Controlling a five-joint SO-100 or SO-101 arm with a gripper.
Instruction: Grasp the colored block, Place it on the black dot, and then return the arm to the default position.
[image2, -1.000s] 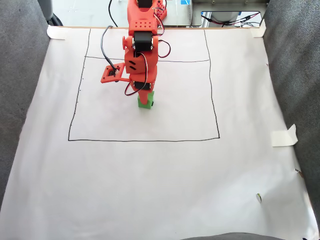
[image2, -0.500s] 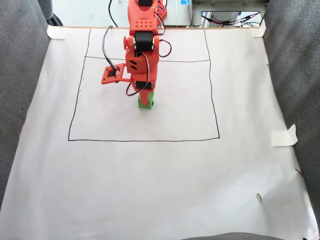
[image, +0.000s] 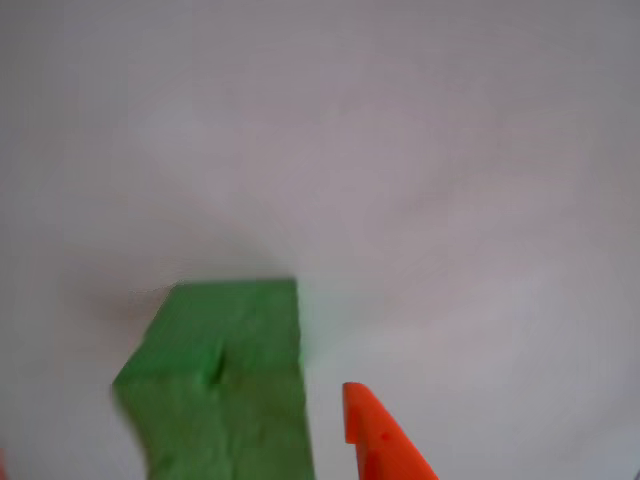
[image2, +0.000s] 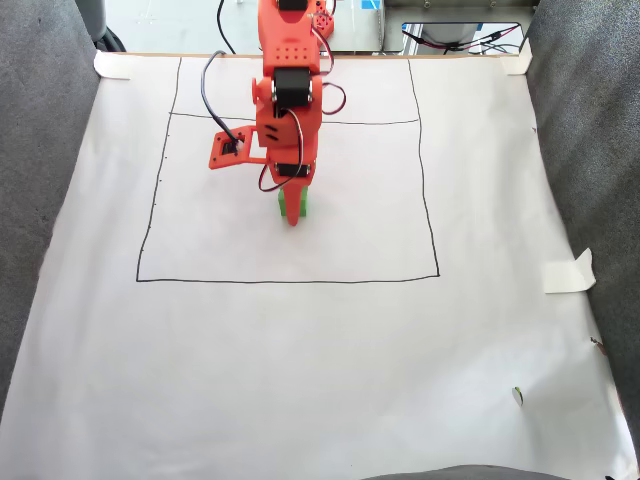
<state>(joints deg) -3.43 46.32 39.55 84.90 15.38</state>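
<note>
White paper is spread over the bench, a square drawn on it | pincer is seen lowered over the colored block, its grip not discernible | in the other view one orange finger is seen just beside the block, apart from it | block lies inside the drawn square

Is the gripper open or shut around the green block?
Open: in the other view the orange fingertip stands apart from the green block, with white paper between them.
</note>
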